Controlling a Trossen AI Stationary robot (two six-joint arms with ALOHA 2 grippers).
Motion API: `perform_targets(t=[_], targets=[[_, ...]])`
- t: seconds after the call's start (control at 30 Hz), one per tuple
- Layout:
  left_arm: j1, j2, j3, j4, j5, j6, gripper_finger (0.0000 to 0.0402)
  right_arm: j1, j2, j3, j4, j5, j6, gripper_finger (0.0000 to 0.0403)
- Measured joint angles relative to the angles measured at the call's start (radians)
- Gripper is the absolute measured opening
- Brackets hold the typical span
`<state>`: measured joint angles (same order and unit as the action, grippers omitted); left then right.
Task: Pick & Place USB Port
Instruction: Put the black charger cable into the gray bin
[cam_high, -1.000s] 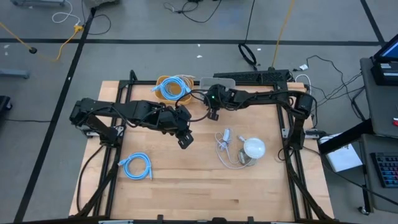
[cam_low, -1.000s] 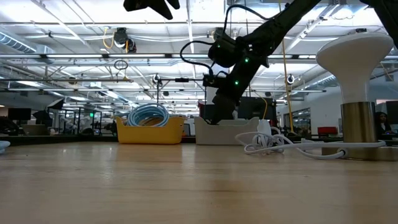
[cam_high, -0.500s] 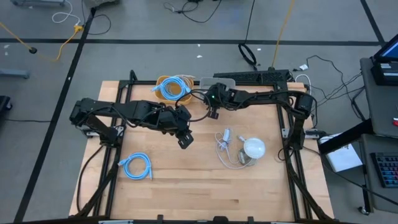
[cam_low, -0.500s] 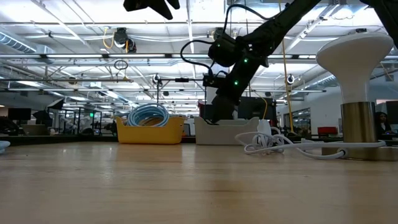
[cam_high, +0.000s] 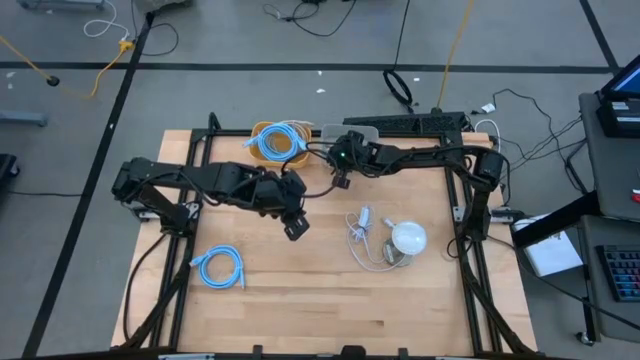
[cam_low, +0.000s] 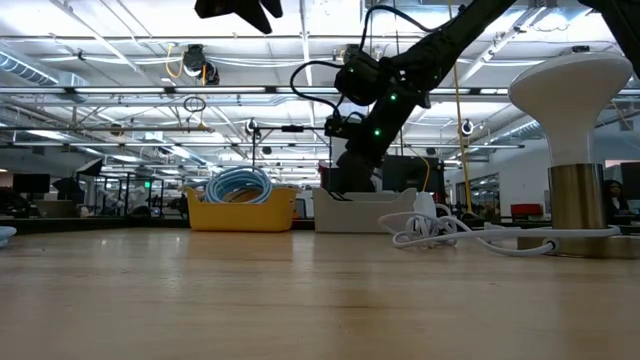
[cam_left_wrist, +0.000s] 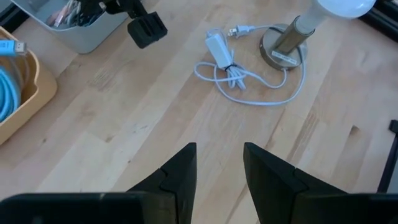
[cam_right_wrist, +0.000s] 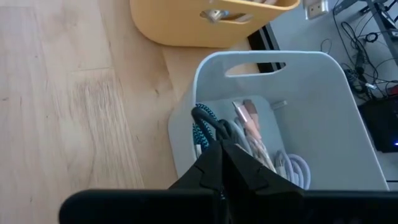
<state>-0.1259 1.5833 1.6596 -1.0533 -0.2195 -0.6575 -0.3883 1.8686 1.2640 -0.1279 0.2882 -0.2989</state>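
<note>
A grey bin (cam_right_wrist: 273, 112) at the table's far edge holds USB cables: a dark braided one (cam_right_wrist: 202, 124), a rose-coloured plug (cam_right_wrist: 245, 115) and a white one (cam_right_wrist: 292, 168). My right gripper (cam_right_wrist: 222, 149) is shut and slants down over the bin's near side (cam_high: 340, 180), above its left part in the low view (cam_low: 348, 180). My left gripper (cam_left_wrist: 219, 165) hangs open and empty high above mid-table (cam_high: 293, 226). A white adapter with its coiled cord (cam_left_wrist: 227, 68) lies on the wood beside a lamp (cam_high: 408, 238). My right gripper has its shut fingertips (cam_right_wrist: 214, 155) right at the dark braided cable's bend (cam_right_wrist: 211, 132) inside the bin. The fingers themselves hide the spot, so I cannot tell whether they touch or hold the cable.
A yellow bin (cam_high: 278, 140) with a blue cable stands left of the grey one. A blue cable coil (cam_high: 220, 268) lies near the table's left front. Black frame rails run along the table's left and right sides. Bare wood lies toward the near edge.
My right gripper has tipped a little at the wrist, its tip swinging slightly toward the grey bin. It stays shut.
</note>
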Motion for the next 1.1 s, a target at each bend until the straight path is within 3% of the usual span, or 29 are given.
perform_targets(t=[1.1], targets=[[-0.004,0.0,0.0,0.001,0.0,-0.003,0.0133,-0.01,0.057,0.0,0.041,0.019,0.018,0.0]])
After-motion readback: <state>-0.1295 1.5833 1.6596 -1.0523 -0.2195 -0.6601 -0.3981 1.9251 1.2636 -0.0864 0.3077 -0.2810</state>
